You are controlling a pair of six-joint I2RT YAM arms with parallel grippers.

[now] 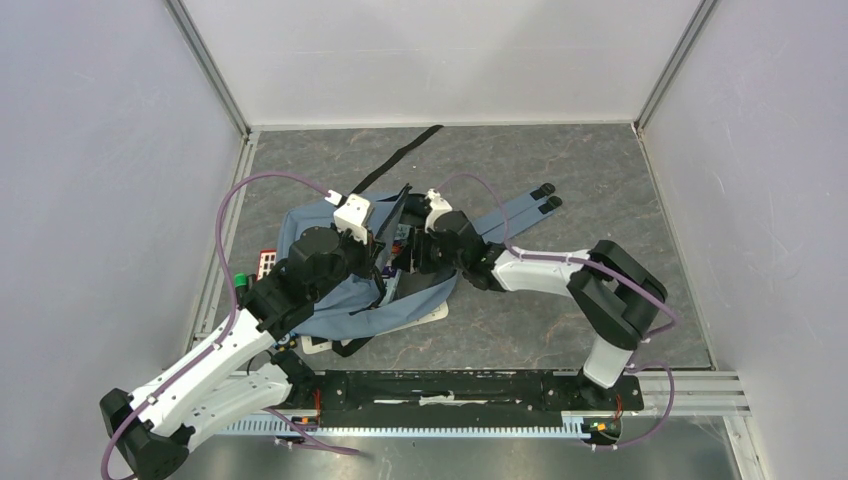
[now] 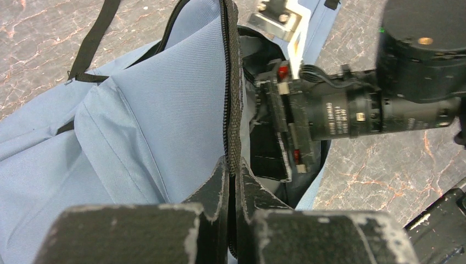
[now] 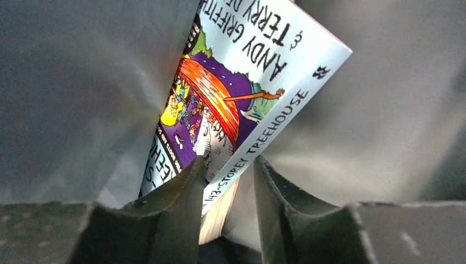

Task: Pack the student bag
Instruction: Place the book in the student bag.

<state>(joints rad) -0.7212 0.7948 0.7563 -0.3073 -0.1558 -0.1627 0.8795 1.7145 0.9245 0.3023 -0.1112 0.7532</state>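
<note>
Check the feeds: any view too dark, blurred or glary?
Top external: evenly lit, sharp, though arms hide much of the student bag. Left wrist: bright, bag fabric crisp, left hand blurred. Right wrist: dim inside the bag; the book catches a bright patch, right hand dark and soft.

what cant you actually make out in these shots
- Right wrist view: the right gripper straddles the book, but whether it is clamping it is unclear. The authors' names are cut off by the top edge.
- Top view: the right gripper's fingertips are hidden inside the student bag.
- Top view: the red item beside the student bag is too small to identify.
</note>
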